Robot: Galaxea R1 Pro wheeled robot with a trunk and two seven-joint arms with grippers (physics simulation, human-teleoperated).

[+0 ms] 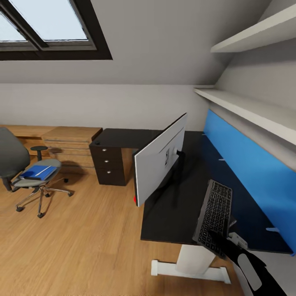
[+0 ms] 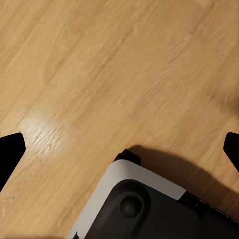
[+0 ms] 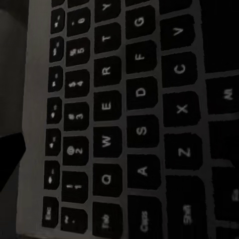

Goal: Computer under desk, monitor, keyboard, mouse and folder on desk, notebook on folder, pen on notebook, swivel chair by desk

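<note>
Head view: attic bedroom, sloped grey-white wall, black-framed skylight [image 1: 49, 28] upper left, light wood plank floor [image 1: 82, 246].

L-shaped desk [image 1: 172, 213], black top, blue back panel [image 1: 242, 164], white leg and foot [image 1: 193, 263] at the near end, black drawers [image 1: 107, 164] at the far corner. Two white shelves [image 1: 246, 107] run along the wall above the panel.

Monitor [image 1: 160, 158] stands on the desk top on its black stand, light-grey back towards the camera, screen turned edge-on; small red dot at its lower near corner, which overhangs the desk's floor-side edge.

Keyboard [image 1: 214, 216], dark grey with black keys, is over the near part of the desk top, between the monitor and the blue panel, tilted, near end raised. Right gripper [image 1: 224, 242] is at that near end, black fingers spread wide at the keyboard, grasping it. Right wrist view: keys [image 3: 142, 129] very close, letters legible, one dark finger [image 3: 10, 159] at the picture's edge.

Swivel chair [image 1: 24, 172] stands well apart from the desk, on the floor at far left, chrome base on castors. Blue folder [image 1: 39, 172] lies flat on its seat; a thin pale strip on top of it, too small to tell. Light wooden low cabinets [image 1: 70, 144] behind the chair, along the wall.

Left wrist view: plank floor and a corner of the robot's base [image 2: 149, 209]; left gripper [image 2: 119, 149] fingers [image 2: 10, 149] spread wide at both edges, nothing between them.
</note>
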